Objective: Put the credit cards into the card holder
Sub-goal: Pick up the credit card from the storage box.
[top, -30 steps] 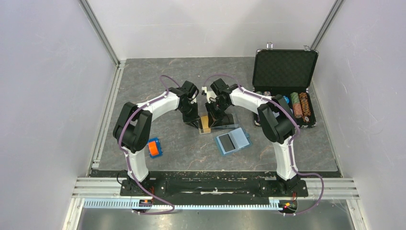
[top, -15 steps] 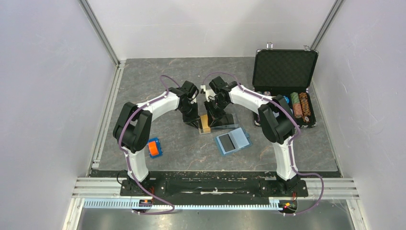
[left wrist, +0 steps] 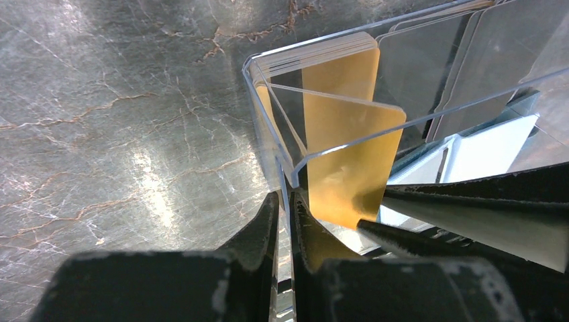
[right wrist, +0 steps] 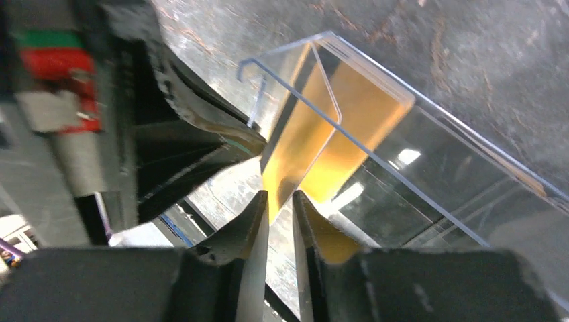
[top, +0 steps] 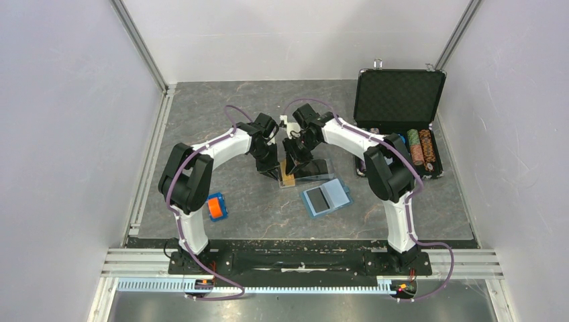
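Note:
A clear plastic tray (top: 321, 178) holds the credit cards, a gold stack (left wrist: 315, 54) at its left end. My left gripper (left wrist: 285, 198) is shut on the tray's end wall (left wrist: 268, 127). One gold card (left wrist: 349, 154) stands tilted up out of the tray. Its lower edge (right wrist: 288, 168) sits between the tips of my right gripper (right wrist: 278, 196), whose jaws stand slightly open with a gap beside the card. From above, both grippers, the left (top: 274, 171) and the right (top: 290, 171), meet at the tray's left end. The teal card holder (top: 326, 197) lies open just in front of the tray.
An orange-and-blue block (top: 215, 206) lies near the left arm's base. An open black chip case (top: 400, 100) with chip stacks (top: 419, 146) stands at the back right. Grey walls enclose the table on three sides.
My right gripper's jaws have parted a little from the gold card, and its wrist has risen slightly. The left gripper still holds the tray wall.

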Motion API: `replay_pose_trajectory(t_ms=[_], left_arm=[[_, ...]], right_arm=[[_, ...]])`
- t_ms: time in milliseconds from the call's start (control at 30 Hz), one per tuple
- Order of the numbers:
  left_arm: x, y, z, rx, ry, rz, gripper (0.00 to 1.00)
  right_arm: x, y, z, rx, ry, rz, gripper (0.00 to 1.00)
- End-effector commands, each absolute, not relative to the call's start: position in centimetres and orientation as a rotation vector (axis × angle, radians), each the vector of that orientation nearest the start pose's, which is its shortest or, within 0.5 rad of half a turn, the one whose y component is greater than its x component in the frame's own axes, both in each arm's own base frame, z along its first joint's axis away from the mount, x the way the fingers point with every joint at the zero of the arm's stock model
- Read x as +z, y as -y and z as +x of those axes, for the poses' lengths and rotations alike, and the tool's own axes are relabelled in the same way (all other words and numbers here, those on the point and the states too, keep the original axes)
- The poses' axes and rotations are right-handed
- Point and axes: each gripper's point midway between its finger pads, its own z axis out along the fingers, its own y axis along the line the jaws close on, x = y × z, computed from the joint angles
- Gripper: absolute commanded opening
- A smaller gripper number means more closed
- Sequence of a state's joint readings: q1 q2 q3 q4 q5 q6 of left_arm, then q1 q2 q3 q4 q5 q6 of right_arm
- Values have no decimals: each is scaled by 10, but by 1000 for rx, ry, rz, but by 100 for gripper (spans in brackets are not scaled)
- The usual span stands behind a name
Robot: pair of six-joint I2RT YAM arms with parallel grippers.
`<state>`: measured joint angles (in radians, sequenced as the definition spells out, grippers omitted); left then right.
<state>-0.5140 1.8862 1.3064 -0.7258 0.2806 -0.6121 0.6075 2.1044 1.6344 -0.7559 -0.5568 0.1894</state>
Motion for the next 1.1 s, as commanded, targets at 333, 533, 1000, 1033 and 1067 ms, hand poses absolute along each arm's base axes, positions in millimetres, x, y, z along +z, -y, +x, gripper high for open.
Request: replay_pose_trajectory(t_ms=[333, 533, 1000, 1033, 1067], left_arm=[[35, 250, 273, -581, -3044, 21, 5], [34, 250, 274, -575, -3043, 20, 5], [91, 243, 309, -499, -2814, 45, 30], [100, 245, 312, -523, -2779, 56, 34], [107, 246, 315, -538, -2752, 54, 37]], right_arm=[[85, -343, 316, 935, -2649, -780, 18], [93, -348, 314, 987, -2629, -789, 2], [142, -331, 328, 1096, -2516, -682, 8], [145, -327, 329, 1118, -2508, -662, 7], [145, -325, 327, 1141, -2508, -645, 5]])
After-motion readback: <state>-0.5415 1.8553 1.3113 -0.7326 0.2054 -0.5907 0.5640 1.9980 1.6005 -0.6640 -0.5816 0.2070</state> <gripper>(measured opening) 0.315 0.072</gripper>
